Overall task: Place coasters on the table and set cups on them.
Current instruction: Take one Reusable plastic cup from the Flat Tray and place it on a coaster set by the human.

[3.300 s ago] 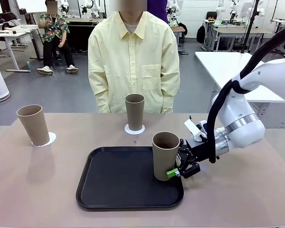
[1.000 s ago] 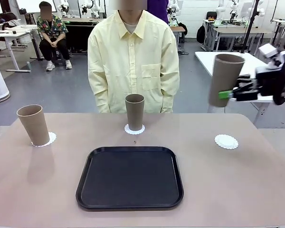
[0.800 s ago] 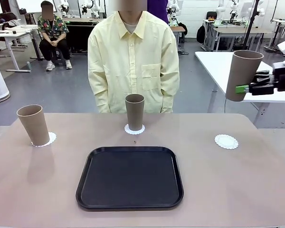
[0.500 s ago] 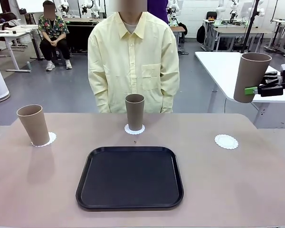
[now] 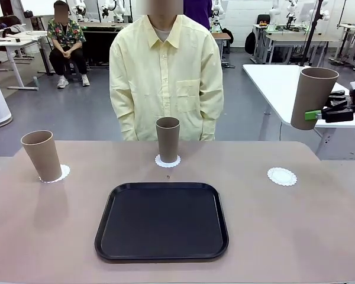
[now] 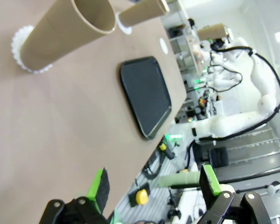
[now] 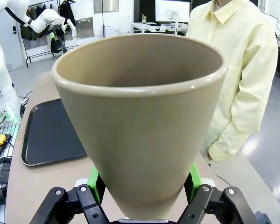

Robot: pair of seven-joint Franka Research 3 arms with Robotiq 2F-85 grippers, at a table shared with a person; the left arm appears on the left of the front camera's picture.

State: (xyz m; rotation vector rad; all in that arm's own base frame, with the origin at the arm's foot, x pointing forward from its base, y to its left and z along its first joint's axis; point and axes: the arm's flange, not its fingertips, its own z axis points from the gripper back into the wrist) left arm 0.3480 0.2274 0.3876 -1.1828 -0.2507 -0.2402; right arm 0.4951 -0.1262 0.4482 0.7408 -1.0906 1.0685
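Between the pads of right gripper (image 5: 317,113): third cup (image 5: 312,97), clamped low on its wall, raised clear of table (image 5: 284,225). Below and leftward of gripper: bare coaster (image 5: 282,176). Left gripper (image 6: 154,186): fully spread, holding nothing, well above table surface.

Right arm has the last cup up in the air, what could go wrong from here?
The cup hangs slightly tilted in the right gripper, high and to the right of the bare coaster; it may land off-centre or tip. The light paper coaster could slide or crumple if the base drags. The grip sits low on the cup, so it might wobble.
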